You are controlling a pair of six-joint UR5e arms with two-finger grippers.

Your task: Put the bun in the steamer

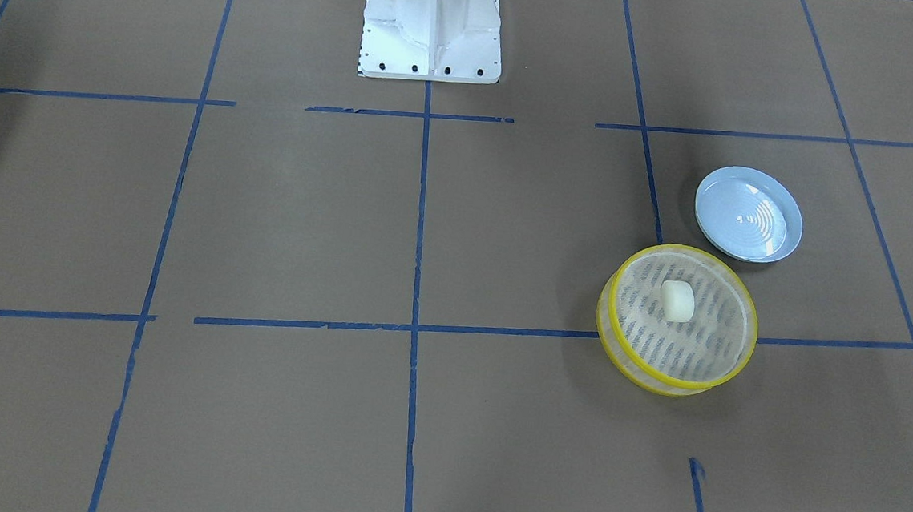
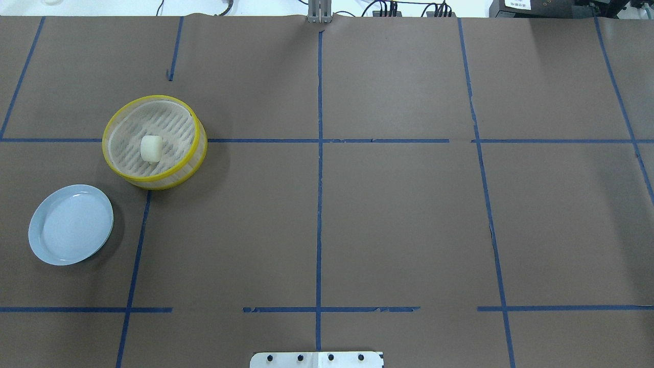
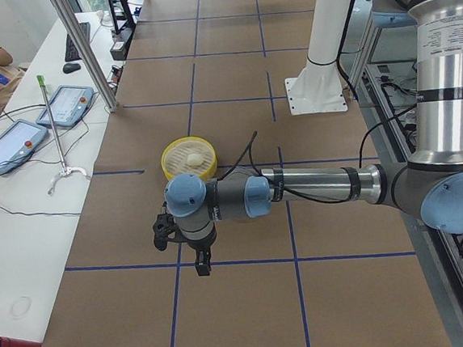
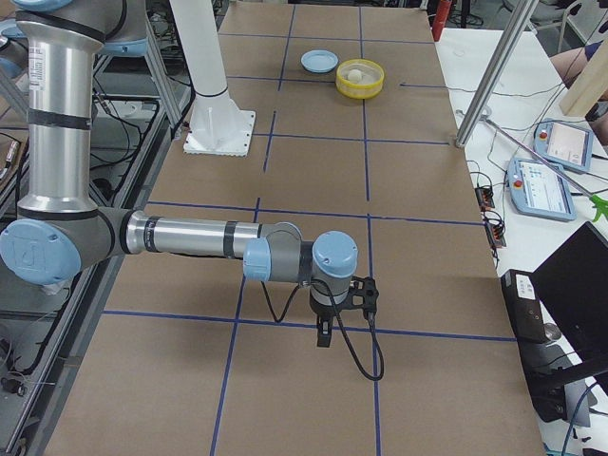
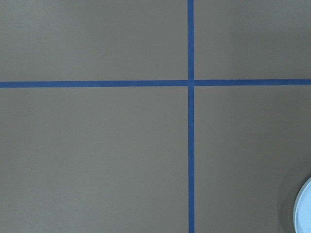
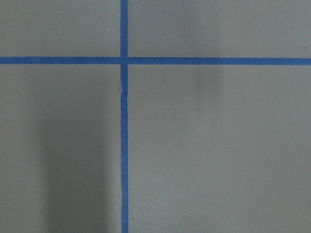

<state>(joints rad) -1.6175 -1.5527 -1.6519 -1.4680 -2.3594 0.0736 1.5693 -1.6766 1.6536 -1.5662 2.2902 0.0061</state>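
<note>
Both grippers show only in the side views, so whether either is open or closed cannot be told. The left gripper [image 3: 201, 265] hangs fingers-down from its outstretched arm above the brown paper-covered table [image 2: 398, 220], holding nothing that can be seen; its wrist camera looks on a crossing of blue tape lines [image 5: 190, 82] and catches a sliver of the pale blue plate [image 5: 306, 208] at the lower right edge. The right gripper [image 4: 324, 334] likewise points down over a tape crossing at the far end of the table, well apart from the task's things.

The bun [image 1: 677, 300] lies inside the steamer [image 1: 679, 345] — on the slatted bottom, a little off centre toward the robot's side. The steamer stands on the robot's left half of the table, astride a tape line. The plate [image 1: 748, 216] sits just beside it, nearer the robot's white base [image 1: 431, 25] — not touching it.
</note>
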